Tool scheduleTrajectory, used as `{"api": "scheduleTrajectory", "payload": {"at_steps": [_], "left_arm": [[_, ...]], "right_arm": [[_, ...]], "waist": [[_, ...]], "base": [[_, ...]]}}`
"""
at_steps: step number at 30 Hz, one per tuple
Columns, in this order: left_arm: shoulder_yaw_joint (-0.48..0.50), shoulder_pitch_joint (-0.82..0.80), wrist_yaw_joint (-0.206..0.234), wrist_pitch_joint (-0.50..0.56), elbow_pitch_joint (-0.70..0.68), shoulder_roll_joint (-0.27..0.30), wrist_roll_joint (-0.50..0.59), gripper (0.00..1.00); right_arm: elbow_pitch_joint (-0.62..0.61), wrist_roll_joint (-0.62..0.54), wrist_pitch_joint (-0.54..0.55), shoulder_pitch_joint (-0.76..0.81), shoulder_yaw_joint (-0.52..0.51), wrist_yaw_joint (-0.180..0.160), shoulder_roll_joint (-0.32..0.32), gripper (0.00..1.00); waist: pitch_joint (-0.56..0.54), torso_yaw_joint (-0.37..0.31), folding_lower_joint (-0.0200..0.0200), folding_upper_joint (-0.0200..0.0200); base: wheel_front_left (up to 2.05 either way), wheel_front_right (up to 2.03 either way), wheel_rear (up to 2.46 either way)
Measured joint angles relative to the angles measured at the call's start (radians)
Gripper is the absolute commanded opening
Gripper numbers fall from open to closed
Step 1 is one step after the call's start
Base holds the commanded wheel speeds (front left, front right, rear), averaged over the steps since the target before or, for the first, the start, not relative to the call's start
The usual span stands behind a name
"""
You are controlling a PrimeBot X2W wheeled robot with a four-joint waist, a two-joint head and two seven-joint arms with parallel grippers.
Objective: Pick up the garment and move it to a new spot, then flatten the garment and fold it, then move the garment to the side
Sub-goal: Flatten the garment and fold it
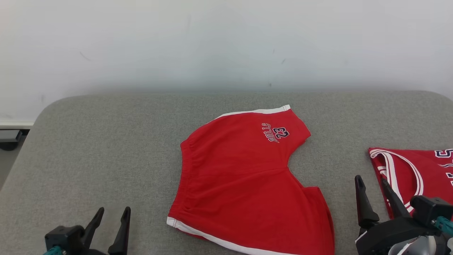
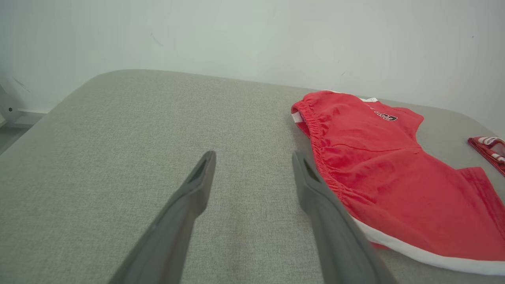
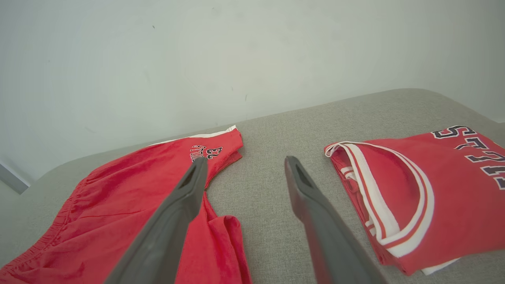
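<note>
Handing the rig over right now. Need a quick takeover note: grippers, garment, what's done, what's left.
Left gripper: open, empty, over the bare table, left of the red shorts.
Right gripper: open, empty, between the red shorts and the red jersey.
Shorts: mid-table, spread fairly flat, unfolded, waistband towards the left.
Jersey: folded, at the table's right.
Done: shorts laid out.
Left: fold them, then move them aside.

Shorts (image 1: 240, 184) and jersey (image 1: 435, 184) partly beyond head-view edges
</note>
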Motion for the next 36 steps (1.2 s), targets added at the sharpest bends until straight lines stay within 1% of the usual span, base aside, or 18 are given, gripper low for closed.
{"api": "scheduleTrajectory", "payload": {"at_steps": [2, 10, 13, 16, 19, 22, 23, 24, 28, 33, 36], "left_arm": [[0.002, 0.0, 0.0, 0.006, -0.01, -0.005, 0.019, 1.0], [0.01, 0.001, 0.0, 0.047, -0.035, -0.014, 0.039, 1.0], [0.004, 0.001, 0.0, 0.054, -0.053, -0.014, 0.031, 1.0], [-0.027, 0.0, -0.004, 0.091, -0.068, -0.018, 0.022, 1.0], [-0.067, -0.008, -0.039, 0.14, -0.056, -0.026, 0.016, 1.0], [-0.124, -0.038, -0.091, 0.191, -0.025, -0.019, 0.017, 1.0], [-0.141, -0.052, -0.104, 0.207, -0.016, -0.019, 0.019, 1.0], [-0.16, -0.078, -0.119, 0.234, 0.007, -0.019, 0.026, 1.0], [-0.168, -0.107, -0.142, 0.274, 0.049, -0.018, 0.027, 1.0], [-0.183, -0.132, -0.159, 0.314, 0.087, -0.022, 0.026, 1.0], [-0.179, -0.143, -0.16, 0.332, 0.104, -0.029, 0.017, 1.0]], "right_arm": [[0.001, 0.0, -0.006, 0.0, -0.002, 0.0, 0.0, 1.0], [0.017, 0.0, -0.015, -0.001, 0.0, 0.0, 0.001, 1.0], [0.026, 0.0, -0.014, -0.002, 0.005, 0.0, 0.001, 1.0], [0.034, 0.0, 0.005, 0.001, 0.018, 0.006, 0.001, 1.0], [0.06, 0.0, 0.036, -0.001, 0.044, 0.019, 0.0, 1.0], [0.081, 0.0, 0.077, -0.001, 0.08, 0.033, -0.002, 1.0], [0.093, 0.0, 0.095, 0.0, 0.094, 0.037, -0.002, 1.0], [0.112, -0.014, 0.132, 0.002, 0.124, 0.048, -0.011, 1.0], [0.142, -0.038, 0.189, 0.002, 0.17, 0.061, -0.023, 1.0], [0.163, -0.044, 0.249, 0.02, 0.195, 0.063, -0.024, 1.0], [0.169, -0.046, 0.277, 0.034, 0.195, 0.06, -0.029, 1.0]], "waist": [[0.001, 0.0, 0.0, 0.0], [0.009, -0.003, 0.0, 0.0], [0.012, -0.004, 0.0, 0.0], [0.017, -0.004, 0.0, -0.0001], [0.027, -0.002, 0.0001, 0.0], [0.035, -0.002, 0.0, -0.0001], [0.037, -0.003, 0.0, 0.0], [0.043, -0.005, 0.0, 0.0], [0.055, -0.014, 0.0, 0.0], [0.071, -0.028, 0.0, 0.0], [0.08, -0.036, 0.0, 0.0]], "base": [[0.0, 0.0, 0.0], [0.0, 0.0, 0.0], [0.0, 0.0, 0.0], [0.0, 0.0, 0.0], [0.0, 0.0, 0.0], [0.0, 0.0, 0.0], [0.0, 0.0, 0.0], [0.0, 0.0, 0.0], [0.0, 0.0, 0.0], [0.0, 0.0, 0.0], [0.0, 0.0, 0.0]]}}
